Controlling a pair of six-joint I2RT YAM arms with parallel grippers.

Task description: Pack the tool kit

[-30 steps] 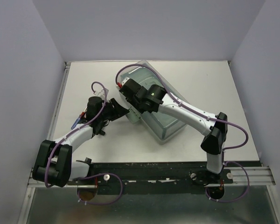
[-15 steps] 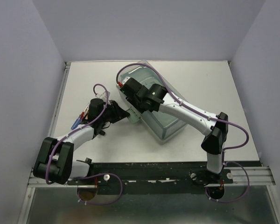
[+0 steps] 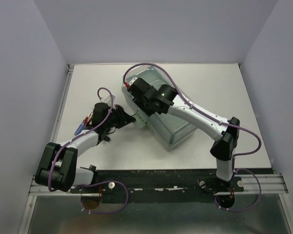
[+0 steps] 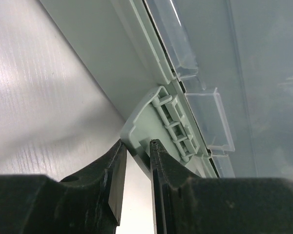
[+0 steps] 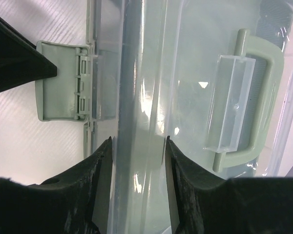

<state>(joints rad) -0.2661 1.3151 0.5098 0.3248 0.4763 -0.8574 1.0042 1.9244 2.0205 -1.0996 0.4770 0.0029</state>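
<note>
While the box [image 3: 178, 130] sits askew at the middle of the table [image 3: 88, 83], the left gripper [image 4: 136, 146] at its 9 o'clock side is clamped on the latch [image 4: 158, 114]. Fingers apart, the right gripper [image 5: 138, 146] straddles a ridge of the lid [image 5: 190, 44], with the handle [image 5: 249, 97] toward 3 o'clock.

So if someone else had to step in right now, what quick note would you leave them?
Left gripper: shut on the green latch at the side of the box.
Right gripper: open, fingers astride a ridge of the clear lid, beside that latch.
The box lies on the table, lid up.
Done: the lid is on.
Left: the latch sticks out, seemingly unfastened, so press it shut. Other latches and the contents cannot be seen.
</note>
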